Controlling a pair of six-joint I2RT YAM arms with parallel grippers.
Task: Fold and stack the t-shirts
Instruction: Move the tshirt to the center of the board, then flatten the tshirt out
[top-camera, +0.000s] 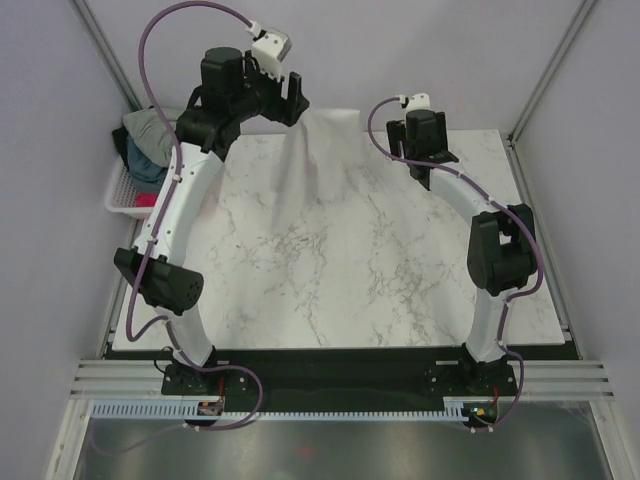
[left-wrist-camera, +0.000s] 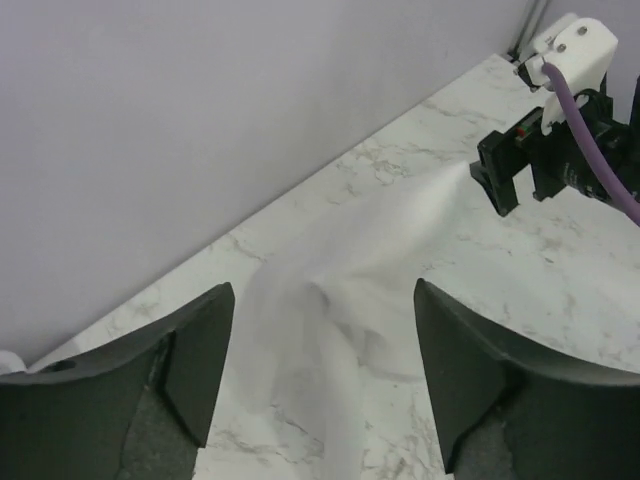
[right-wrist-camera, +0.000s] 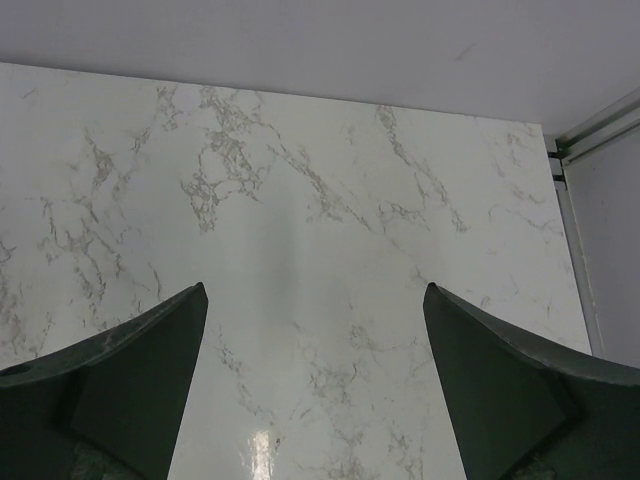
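A plain white t-shirt (top-camera: 322, 150) is dropping through the air over the back middle of the marble table. In the left wrist view it (left-wrist-camera: 340, 330) spreads under and beyond my fingers. My left gripper (top-camera: 292, 100) (left-wrist-camera: 322, 290) is open and empty, raised over the shirt's back left part. My right gripper (top-camera: 432, 165) (right-wrist-camera: 314, 290) is open and empty, just right of the shirt, over bare marble. Grey-green (top-camera: 150, 125), dark teal (top-camera: 145, 160) and red-pink (top-camera: 147, 199) shirts are piled in the basket at the left.
The white lattice basket (top-camera: 120, 200) hangs off the table's left edge. Grey walls stand close behind the table (top-camera: 380, 280). My right arm's wrist (left-wrist-camera: 560, 150) shows in the left wrist view. A metal frame post (right-wrist-camera: 590, 130) stands at the back right corner.
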